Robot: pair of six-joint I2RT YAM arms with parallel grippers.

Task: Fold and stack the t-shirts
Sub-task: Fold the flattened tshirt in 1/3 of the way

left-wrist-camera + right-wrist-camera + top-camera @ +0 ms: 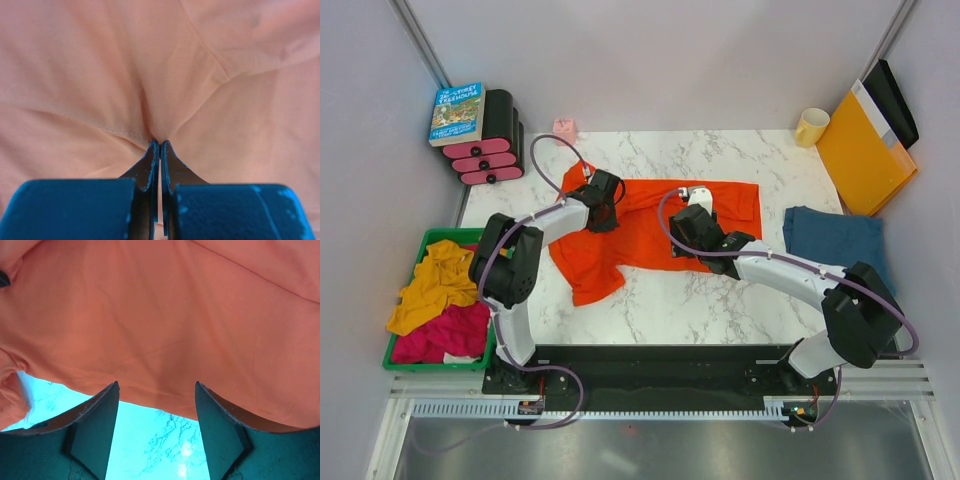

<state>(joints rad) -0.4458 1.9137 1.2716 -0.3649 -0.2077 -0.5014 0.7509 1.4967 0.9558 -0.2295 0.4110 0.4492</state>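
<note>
The orange-red t-shirt (640, 225) lies spread and rumpled on the marble table (660, 300). The denim-blue t-shirt (832, 240) lies folded to a rough square at the right. My left gripper (608, 205) is on the shirt's left upper part, shut on a pinch of the orange cloth (150, 75), its tips (159, 142) pressed together. My right gripper (692, 240) is open over the shirt's near hem (160, 340), its fingers (107, 400) astride the hem edge with bare table between them.
A green bin (408, 360) with yellow and pink clothes stands at the left edge. A book on black-and-pink rolls (485, 135) is at the back left, a small pink item (565, 128) behind the shirt, a yellow mug (811, 126) and an orange-yellow envelope (860, 150) at the back right.
</note>
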